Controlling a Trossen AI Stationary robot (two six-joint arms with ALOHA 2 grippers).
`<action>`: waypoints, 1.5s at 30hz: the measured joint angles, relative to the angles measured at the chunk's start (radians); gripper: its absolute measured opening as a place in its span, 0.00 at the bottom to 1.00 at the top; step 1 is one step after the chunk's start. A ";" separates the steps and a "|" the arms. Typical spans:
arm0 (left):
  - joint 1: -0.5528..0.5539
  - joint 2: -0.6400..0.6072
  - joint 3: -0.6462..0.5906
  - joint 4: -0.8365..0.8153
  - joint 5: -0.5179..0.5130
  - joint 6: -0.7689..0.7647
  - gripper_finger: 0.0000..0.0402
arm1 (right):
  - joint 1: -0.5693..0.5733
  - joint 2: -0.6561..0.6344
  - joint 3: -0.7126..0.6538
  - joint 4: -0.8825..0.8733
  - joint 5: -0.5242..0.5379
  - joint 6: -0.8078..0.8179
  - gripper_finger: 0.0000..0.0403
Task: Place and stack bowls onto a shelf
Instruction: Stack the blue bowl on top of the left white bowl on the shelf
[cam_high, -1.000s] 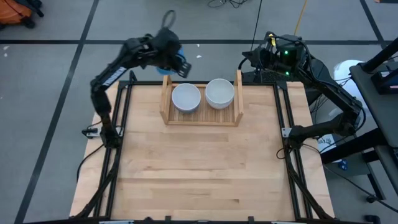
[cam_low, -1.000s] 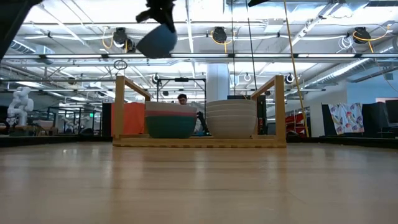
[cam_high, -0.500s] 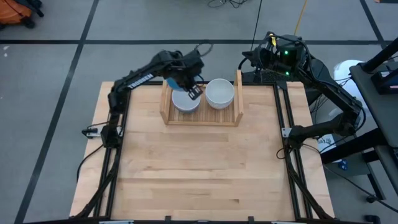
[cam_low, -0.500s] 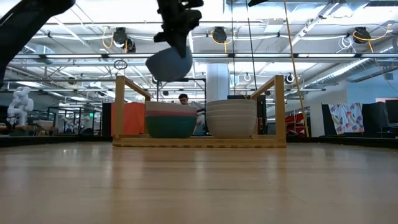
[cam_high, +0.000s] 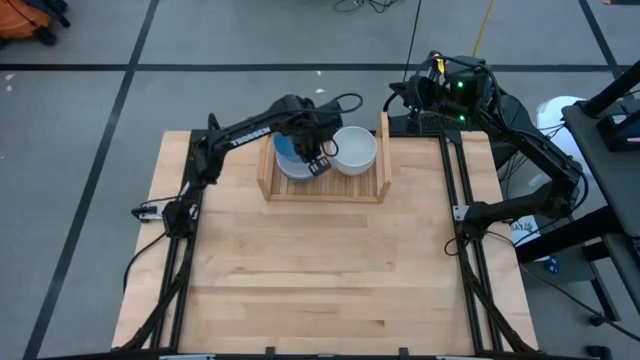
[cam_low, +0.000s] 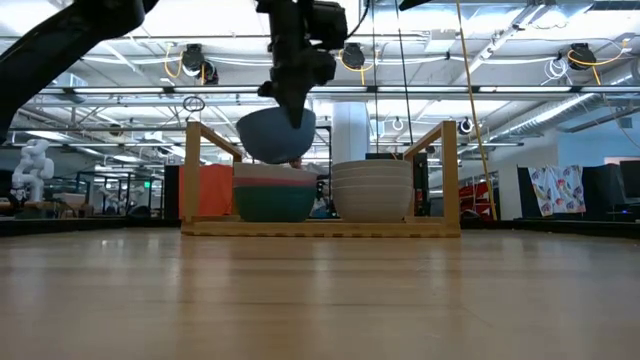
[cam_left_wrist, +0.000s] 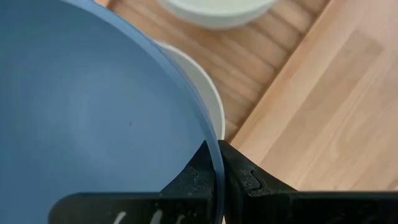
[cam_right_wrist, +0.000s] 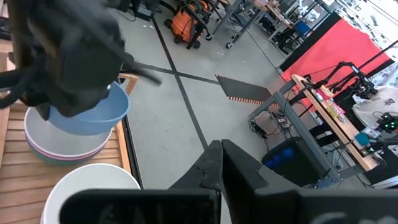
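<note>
Bright ceiling lights and workshop benches are seen beyond the wooden table (cam_high: 320, 270), and on it the shelf (cam_high: 324, 191) sits at the far edge. 2 stacks of bowls are held in the shelf: a teal, pink and white stack (cam_low: 274, 195) by its left panel, and a white stack (cam_low: 372, 190) beside that. The blue bowl (cam_low: 276, 134) is hung just above the left stack, tilted, its rim pinched between the closed fingers of the left gripper (cam_left_wrist: 217, 163). The right gripper (cam_right_wrist: 221, 163) is parked behind the shelf's right panel, fingers pressed together, nothing held.
</note>
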 joint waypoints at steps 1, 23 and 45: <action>0.000 0.007 0.000 -0.010 0.001 0.000 0.01 | 0.000 0.000 0.000 0.000 0.000 0.000 0.00; -0.021 0.033 -0.191 0.104 0.018 -0.011 0.01 | 0.000 0.000 0.000 0.000 0.000 -0.002 0.00; -0.021 0.025 -0.207 0.092 0.028 0.096 0.13 | 0.000 0.000 0.000 0.000 0.000 -0.002 0.00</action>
